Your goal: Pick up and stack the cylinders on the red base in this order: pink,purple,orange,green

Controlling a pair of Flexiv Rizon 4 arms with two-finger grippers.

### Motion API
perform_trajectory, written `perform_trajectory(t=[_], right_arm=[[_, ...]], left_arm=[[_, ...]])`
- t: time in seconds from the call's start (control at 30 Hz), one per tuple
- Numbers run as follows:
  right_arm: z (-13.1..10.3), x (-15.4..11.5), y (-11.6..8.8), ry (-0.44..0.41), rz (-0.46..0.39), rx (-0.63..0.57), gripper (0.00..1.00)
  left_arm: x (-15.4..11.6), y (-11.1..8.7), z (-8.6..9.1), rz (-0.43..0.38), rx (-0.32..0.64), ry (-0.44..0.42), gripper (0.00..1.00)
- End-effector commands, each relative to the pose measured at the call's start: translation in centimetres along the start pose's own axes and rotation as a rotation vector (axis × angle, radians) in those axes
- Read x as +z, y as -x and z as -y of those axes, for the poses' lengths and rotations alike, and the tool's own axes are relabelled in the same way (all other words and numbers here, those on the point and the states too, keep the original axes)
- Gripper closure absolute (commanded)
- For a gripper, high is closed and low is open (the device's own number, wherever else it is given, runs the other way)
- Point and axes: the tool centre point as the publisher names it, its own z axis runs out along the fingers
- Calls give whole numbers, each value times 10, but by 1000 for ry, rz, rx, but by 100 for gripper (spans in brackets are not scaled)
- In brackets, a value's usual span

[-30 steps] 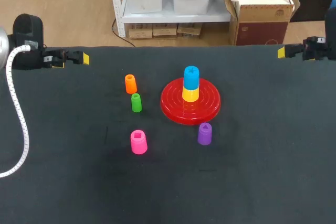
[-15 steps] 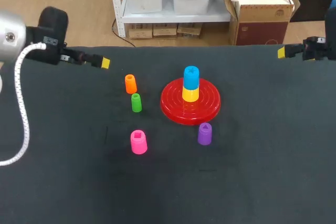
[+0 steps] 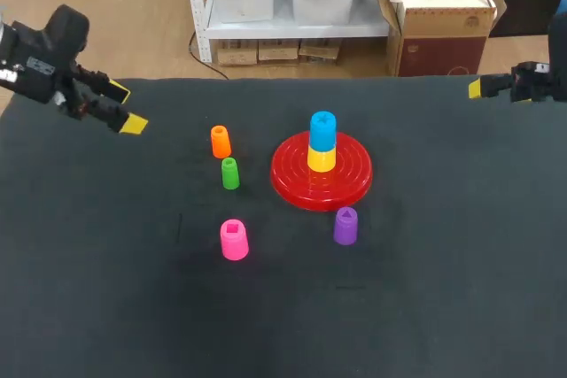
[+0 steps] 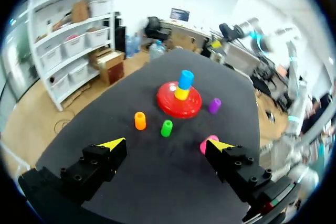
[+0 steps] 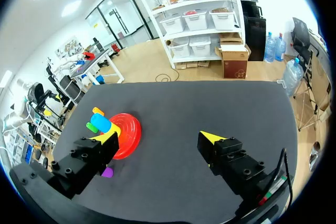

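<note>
Left claw (image 3: 126,107) swings back, fingers apart.
Pink cylinder (image 3: 234,239) stands upright at its 5 o'clock, nearer this arm.

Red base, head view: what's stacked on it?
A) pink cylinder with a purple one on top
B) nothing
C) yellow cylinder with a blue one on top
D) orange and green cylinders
C: the red base carries a yellow cylinder with a blue cylinder on top of it.
</note>
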Motion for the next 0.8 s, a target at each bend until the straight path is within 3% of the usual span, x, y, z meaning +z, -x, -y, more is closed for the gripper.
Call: perform_trajectory(t=[0.03, 0.13, 0.3, 0.6, 0.8], right_arm=[[-1, 0, 0, -3, 1, 0, 0], [-1, 0, 0, -3, 1, 0, 0], [-1, 0, 0, -3, 1, 0, 0], [-1, 0, 0, -3, 1, 0, 0], [-1, 0, 0, -3, 1, 0, 0]], left_arm=[[-3, -1, -7, -286, 366, -305, 0], [-6, 0, -6, -256, 359, -300, 0], [-10, 12, -3, -101, 289, -276, 0], [-10, 19, 0, 75, 205, -249, 0], [-5, 16, 0, 103, 197, -240, 0]])
